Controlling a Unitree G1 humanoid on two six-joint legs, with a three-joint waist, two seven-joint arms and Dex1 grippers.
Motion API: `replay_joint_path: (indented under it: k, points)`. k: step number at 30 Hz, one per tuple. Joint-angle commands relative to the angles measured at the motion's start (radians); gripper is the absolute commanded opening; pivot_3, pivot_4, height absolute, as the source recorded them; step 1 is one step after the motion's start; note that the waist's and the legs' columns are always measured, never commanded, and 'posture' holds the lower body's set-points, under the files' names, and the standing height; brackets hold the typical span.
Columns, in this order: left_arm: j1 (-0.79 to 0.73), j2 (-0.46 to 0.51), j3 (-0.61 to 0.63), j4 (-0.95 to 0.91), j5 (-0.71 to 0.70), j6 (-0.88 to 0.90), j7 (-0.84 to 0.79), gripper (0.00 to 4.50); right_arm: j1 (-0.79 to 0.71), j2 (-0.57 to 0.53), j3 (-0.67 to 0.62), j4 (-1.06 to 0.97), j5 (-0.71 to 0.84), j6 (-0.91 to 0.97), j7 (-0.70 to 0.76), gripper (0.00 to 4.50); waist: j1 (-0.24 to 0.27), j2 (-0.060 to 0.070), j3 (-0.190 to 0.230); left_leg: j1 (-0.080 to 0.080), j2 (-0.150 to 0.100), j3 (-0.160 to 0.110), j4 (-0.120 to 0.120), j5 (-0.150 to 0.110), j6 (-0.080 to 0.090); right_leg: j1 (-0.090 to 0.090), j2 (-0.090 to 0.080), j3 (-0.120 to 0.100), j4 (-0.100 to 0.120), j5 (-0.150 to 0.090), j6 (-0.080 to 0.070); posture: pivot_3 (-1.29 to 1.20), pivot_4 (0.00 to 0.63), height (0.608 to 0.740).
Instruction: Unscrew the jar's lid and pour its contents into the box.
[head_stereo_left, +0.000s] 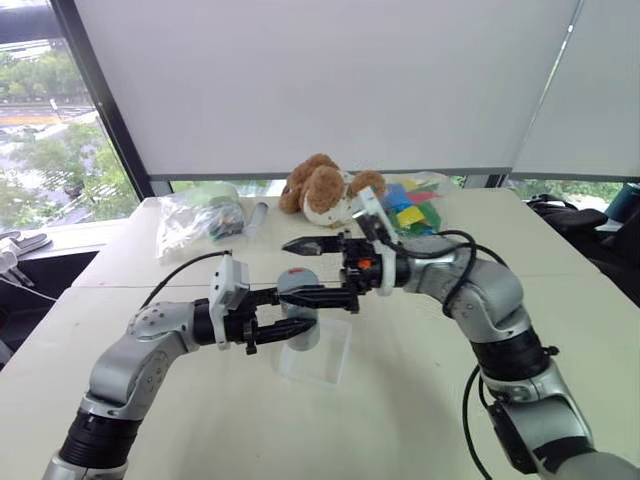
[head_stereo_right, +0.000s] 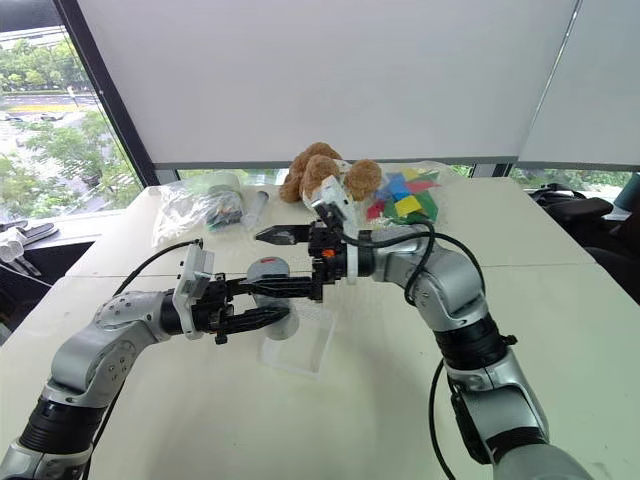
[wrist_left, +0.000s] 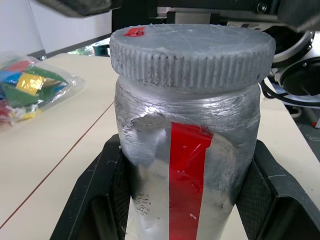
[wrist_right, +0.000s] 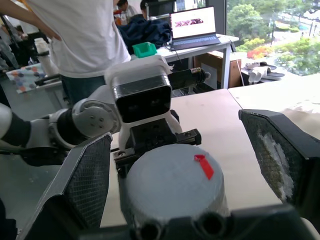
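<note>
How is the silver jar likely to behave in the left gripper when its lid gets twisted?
The jar looks stiff, with a dented wrapped skin, so the left gripper probably holds it firmly. Its smooth wall may slip round. The ribbed lid should give the open right gripper good purchase.

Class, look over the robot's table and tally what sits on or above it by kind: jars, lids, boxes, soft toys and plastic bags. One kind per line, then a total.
Jars: 1, the jar, held in the left pincer
Lids: 1, the lid, on the jar
Boxes: 1, the box
Soft toys: 1, the teddy bear
Plastic bags: 2, one bag at left, one bag of coloured pieces
Total: 6
</note>
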Motion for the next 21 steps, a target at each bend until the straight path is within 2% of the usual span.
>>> replay_joint_path:
  k: [1, 8, 21]
  points:
    - [-0.01, -0.002, 0.002, -0.026, -0.007, -0.016, 0.001, 2.12, -0.029, 0.014, -0.003, -0.007, -0.014, -0.01, -0.013, 4.44, 0.001, 0.0, 0.0, 0.0, 0.0, 0.0, 0.0, 0.0, 0.0, 0.0, 0.0, 0.0, 0.0, 0.0, 0.0, 0.0, 0.15, 0.74]
    - [-0.004, -0.004, 0.001, -0.033, -0.008, -0.015, 0.005, 2.12, -0.032, 0.009, -0.019, 0.027, -0.021, -0.006, -0.006, 4.44, -0.004, 0.0, 0.0, 0.0, 0.0, 0.0, 0.0, 0.0, 0.0, 0.0, 0.0, 0.0, 0.0, 0.0, 0.0, 0.0, 0.15, 0.74]
    - [0.006, -0.003, 0.005, -0.04, -0.009, -0.018, 0.014, 2.12, 0.027, -0.087, -0.074, 0.061, 0.011, -0.023, 0.115, 4.44, -0.002, 0.0, 0.0, 0.0, 0.0, 0.0, 0.0, 0.0, 0.0, 0.0, 0.0, 0.0, 0.0, 0.0, 0.0, 0.0, 0.15, 0.74]
